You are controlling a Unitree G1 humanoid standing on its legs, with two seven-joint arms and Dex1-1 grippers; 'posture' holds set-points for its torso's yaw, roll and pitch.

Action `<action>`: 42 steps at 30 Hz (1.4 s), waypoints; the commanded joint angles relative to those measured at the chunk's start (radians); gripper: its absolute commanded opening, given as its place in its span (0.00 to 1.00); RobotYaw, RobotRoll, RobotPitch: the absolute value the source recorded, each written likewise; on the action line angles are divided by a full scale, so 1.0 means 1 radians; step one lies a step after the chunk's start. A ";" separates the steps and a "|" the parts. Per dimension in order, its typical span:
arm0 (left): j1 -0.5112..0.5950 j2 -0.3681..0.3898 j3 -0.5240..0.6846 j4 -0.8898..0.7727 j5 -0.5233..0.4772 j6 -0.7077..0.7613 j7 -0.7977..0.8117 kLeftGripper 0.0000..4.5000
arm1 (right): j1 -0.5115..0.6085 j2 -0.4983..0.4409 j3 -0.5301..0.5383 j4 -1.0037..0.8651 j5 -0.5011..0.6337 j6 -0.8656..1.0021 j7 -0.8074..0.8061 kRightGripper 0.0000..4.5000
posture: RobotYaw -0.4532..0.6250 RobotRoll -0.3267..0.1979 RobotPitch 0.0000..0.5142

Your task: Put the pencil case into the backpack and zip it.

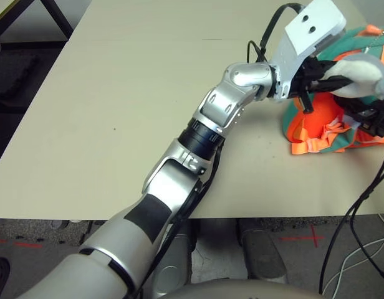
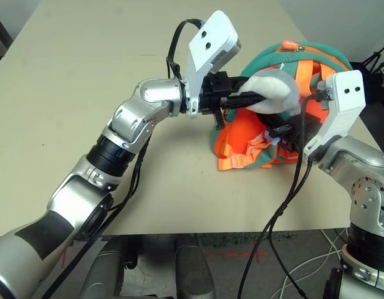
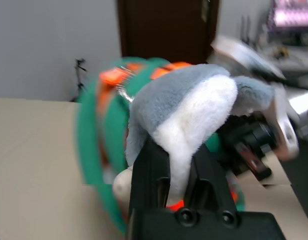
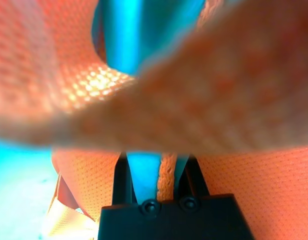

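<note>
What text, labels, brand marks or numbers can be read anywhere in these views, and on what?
None legible in any view.
Backpack: no print or label shows.
Plush charm, clamped in the left claw: plain grey and white, no tag visible.
Bright screen in the background of the left wrist view: too blurred to read.
Red floor marks under the table: plain crosses and lines, not characters.
Right claw, closed on the backpack's fabric: no marking.
</note>
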 commanded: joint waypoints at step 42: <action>0.591 0.398 0.148 -0.484 -0.393 0.793 0.012 0.95 | 0.057 -0.158 -0.273 0.023 0.446 0.470 0.116 0.76 | 0.45 0.62 0.45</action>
